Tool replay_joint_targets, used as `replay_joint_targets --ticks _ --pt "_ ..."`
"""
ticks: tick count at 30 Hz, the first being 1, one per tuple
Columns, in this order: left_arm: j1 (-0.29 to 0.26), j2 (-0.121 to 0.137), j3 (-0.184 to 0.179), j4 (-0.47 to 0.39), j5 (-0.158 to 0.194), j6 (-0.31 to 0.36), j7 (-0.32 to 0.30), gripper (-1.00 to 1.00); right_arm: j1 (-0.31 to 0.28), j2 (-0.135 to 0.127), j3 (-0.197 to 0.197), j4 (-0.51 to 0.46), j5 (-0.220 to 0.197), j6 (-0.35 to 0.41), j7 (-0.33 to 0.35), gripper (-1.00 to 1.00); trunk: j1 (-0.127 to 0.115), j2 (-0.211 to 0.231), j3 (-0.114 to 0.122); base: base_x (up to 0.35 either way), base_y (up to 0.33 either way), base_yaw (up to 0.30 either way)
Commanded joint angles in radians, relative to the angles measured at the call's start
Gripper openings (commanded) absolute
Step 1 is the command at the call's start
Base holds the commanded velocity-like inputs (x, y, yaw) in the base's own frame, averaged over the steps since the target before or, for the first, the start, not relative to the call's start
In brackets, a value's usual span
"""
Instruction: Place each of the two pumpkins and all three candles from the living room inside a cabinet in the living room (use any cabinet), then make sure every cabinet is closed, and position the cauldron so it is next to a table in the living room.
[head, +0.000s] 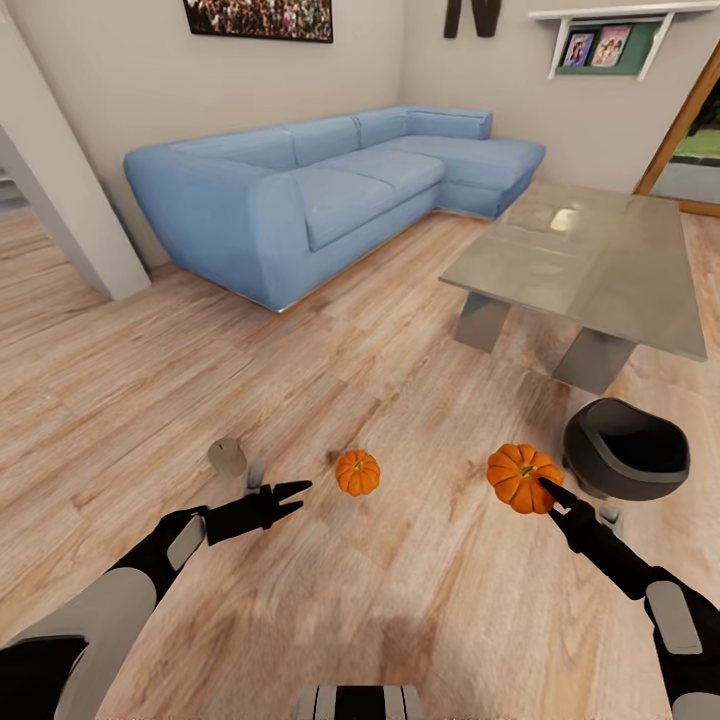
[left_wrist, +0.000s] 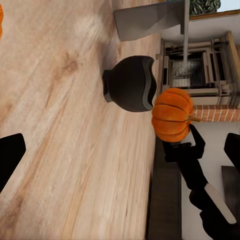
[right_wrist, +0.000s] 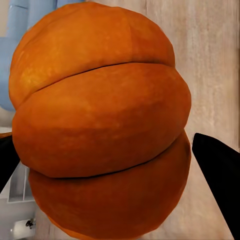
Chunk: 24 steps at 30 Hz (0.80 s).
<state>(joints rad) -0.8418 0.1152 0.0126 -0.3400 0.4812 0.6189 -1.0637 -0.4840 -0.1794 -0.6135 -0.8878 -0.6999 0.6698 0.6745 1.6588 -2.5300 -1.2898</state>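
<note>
My right gripper (head: 541, 487) is shut on one ribbed orange pumpkin (head: 518, 476), which bulks large between its dark fingers (right_wrist: 218, 172) in the right wrist view. The other pumpkin (head: 357, 472) rests on the wood floor, just right of my left gripper (head: 292, 494), which is open and holds nothing. One stubby tan candle stands on the floor just beyond the left gripper. The black cauldron (head: 626, 448) sits on the floor right of the held pumpkin (left_wrist: 172, 115) and near the table. A low dark wood cabinet is in view against the wall in the left wrist view.
A grey low table (head: 590, 260) stands at the right beyond the cauldron (left_wrist: 130, 83). A blue corner sofa (head: 320, 190) runs along the far wall. A white wall corner (head: 60, 220) juts in at the left. Open wood floor lies between me and the sofa.
</note>
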Motion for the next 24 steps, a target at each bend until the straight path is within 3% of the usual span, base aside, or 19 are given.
replay_joint_targets --ticks 1,24 --pt "0.0 0.002 0.001 0.0 0.002 0.008 -0.006 1.0 -0.001 0.001 -0.003 0.0 -0.007 0.008 0.002 -1.0 0.0 -0.001 -0.005 0.0 0.0 0.0" --pt "0.0 0.01 -0.001 -0.004 0.006 -0.002 -0.016 1.0 -0.001 0.004 -0.003 0.0 -0.007 0.013 0.004 -1.0 0.011 -0.006 -0.094 0.0 0.0 0.0"
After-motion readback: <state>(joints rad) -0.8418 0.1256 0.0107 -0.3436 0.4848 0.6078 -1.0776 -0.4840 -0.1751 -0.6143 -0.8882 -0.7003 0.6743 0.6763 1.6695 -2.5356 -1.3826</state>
